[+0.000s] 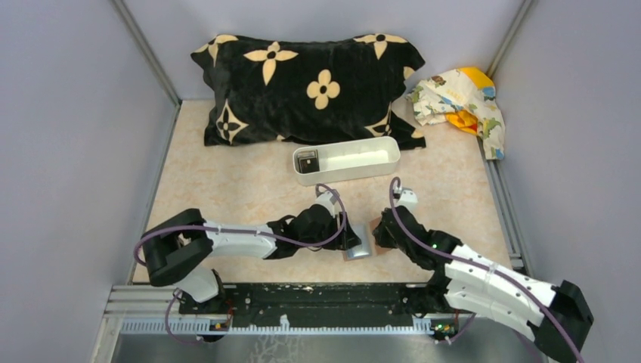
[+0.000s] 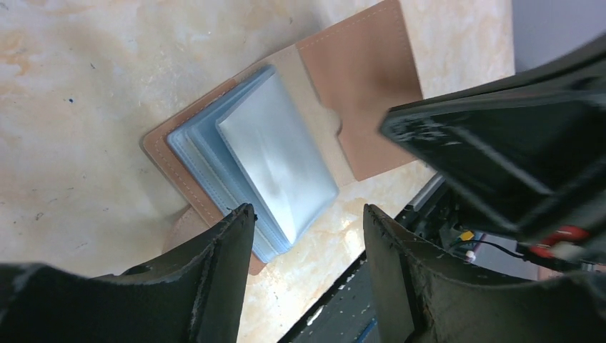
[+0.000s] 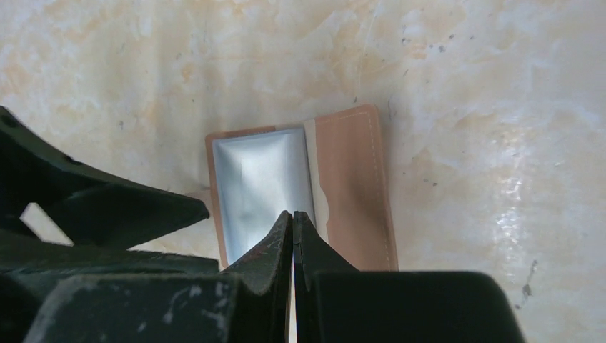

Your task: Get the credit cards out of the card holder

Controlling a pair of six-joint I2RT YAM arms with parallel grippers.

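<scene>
The long white tray point(image 1: 355, 175) holds one dark card point(image 1: 307, 160) at its left end; the rest of it is bare. Nearer the arms, the left gripper point(image 2: 307, 214) hangs released, fingers spread over the card holder point(image 2: 357, 93). The card holder lies open on the table point(image 1: 242, 189), blue sleeves fanned; whether they hold cards is unclear. The right gripper point(image 3: 293, 214) is clenched on nothing, tips above the holder's fold.

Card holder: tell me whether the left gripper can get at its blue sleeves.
Probably yes. The left gripper hangs open above the blue sleeves of the open card holder, nothing between. The shut right gripper sits off by the brown flap.
</scene>
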